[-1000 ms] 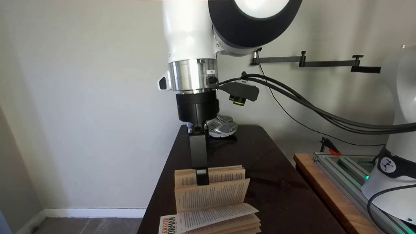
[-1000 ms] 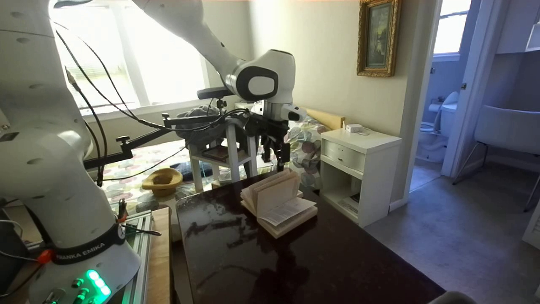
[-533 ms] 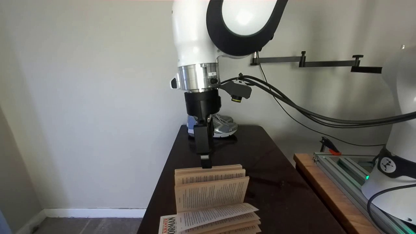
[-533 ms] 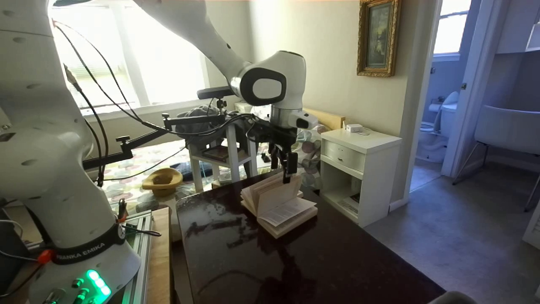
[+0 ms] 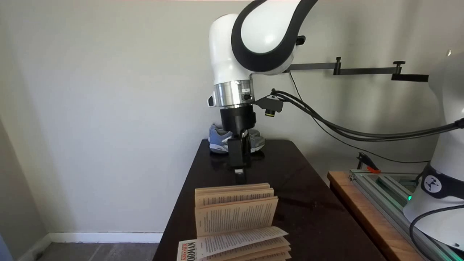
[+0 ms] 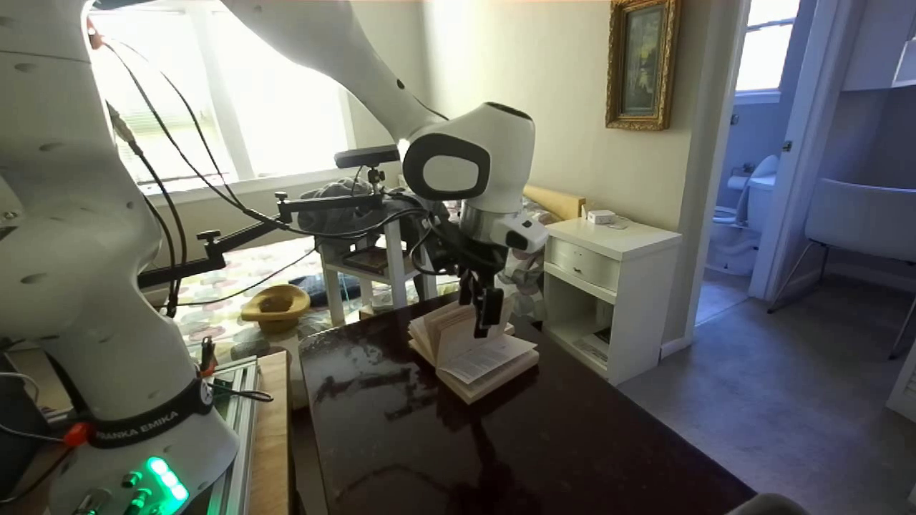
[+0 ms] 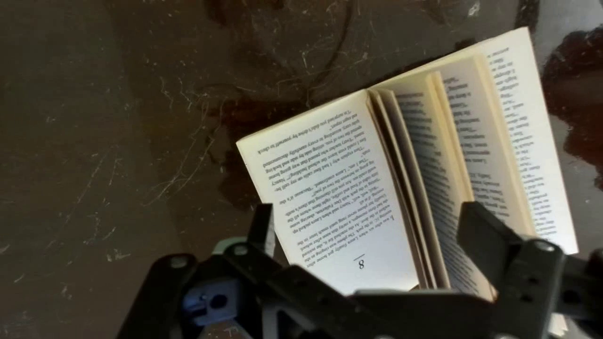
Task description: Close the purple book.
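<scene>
Gripper (image 7: pixel 366 221), black, hangs pointing down over the open book (image 7: pixel 330 188); in the wrist view we see its fingers (image 7: pixel 485 230) set wide apart, w/ printed pgs visible b/w them. We can't tell if either fingertip touches paper.

Book lies open on a dark, glossy, scratched table (image 5: pixel 308 232). One pg, headed 8 & upside down to us, lies approx. flat; next to it, bunches of leaves fan out, tan-cream along the edges. In an exterior view leaves stand up steeply, w/ the gripper just behind them, & a pale strip (image 5: pixel 187 250) w/ red & black lettering shows beside the pgs, cut off at the bottom.

Farther along the table, we find a grey-blue sneaker (image 5: pixel 217 140), partly hidden behind the gripper. White robot arm (image 6: pixel 512 154) bends over the table from its base (image 6: pixel 154 436), where green lights (image 6: pixel 168 478) glow; a wooden bench (image 6: pixel 270 400) runs beside the table. In both exterior views, black cables (image 5: pixel 384 137) run from its wrist back toward the base.

Bkgd, in an exterior view, incl. a yellow hat (image 6: pixel 275 307) near spotted bedding (image 6: pixel 215 282), a bright window (image 6: pixel 279 93), a white nightstand (image 6: pixel 633 300) w/ small items (image 6: pixel 600 217) on top, a gold-framed picture (image 6: pixel 642 64) on the wall (image 6: pixel 544 79), a white chair (image 6: pixel 866 214) off to one side &, thru a doorway (image 6: pixel 805 121), part of a toilet (image 6: pixel 758 204).
</scene>
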